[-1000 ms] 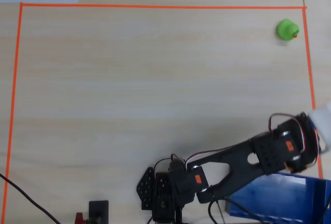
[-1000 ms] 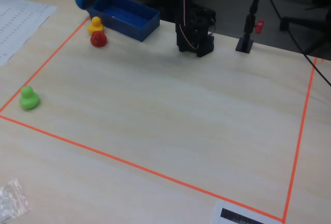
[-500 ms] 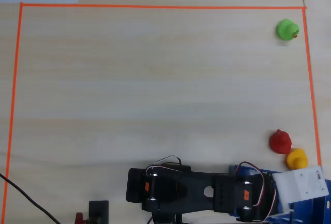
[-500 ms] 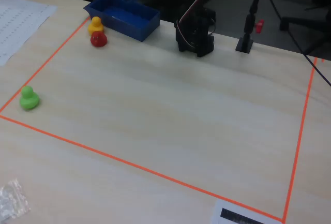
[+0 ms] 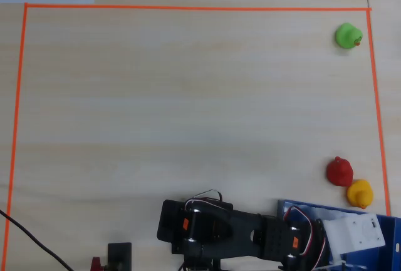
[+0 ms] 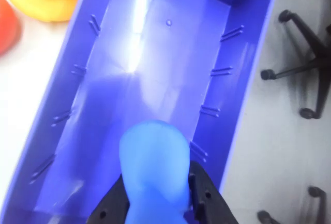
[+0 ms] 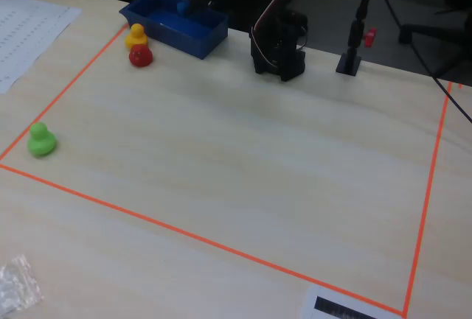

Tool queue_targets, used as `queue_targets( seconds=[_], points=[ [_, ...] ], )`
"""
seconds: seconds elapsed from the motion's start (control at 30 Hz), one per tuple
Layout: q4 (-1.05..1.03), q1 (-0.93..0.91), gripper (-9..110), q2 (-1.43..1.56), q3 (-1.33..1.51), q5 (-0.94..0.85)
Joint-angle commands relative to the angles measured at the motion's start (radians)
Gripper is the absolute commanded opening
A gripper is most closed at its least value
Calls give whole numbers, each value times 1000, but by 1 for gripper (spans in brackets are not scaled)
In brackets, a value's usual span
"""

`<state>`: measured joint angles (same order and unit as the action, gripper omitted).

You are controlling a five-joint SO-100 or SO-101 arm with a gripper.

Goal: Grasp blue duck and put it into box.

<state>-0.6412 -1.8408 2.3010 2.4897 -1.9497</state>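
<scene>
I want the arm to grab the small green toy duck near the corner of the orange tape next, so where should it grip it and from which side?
Probably the small green toy duck's rounded body, from straight above, the fingers closing across its sides rather than on beak or head. It stands upright and alone on the wooden table, just inside the orange tape line, so nothing blocks a top-down approach. The fixed view shows the same.

Lab or office: orange tape boundary [image 7: 206, 242] on wood-grain desk [image 7: 243, 149], office-chair casters [image 6: 302, 74].
</scene>
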Motion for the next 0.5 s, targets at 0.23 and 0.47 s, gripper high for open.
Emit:
queue_targets(
  seconds=[0.23, 0.47],
  points=[
    [51, -18, 14, -94, -66, -43],
    [0, -5, 27, -81, -107, -43]
  ],
)
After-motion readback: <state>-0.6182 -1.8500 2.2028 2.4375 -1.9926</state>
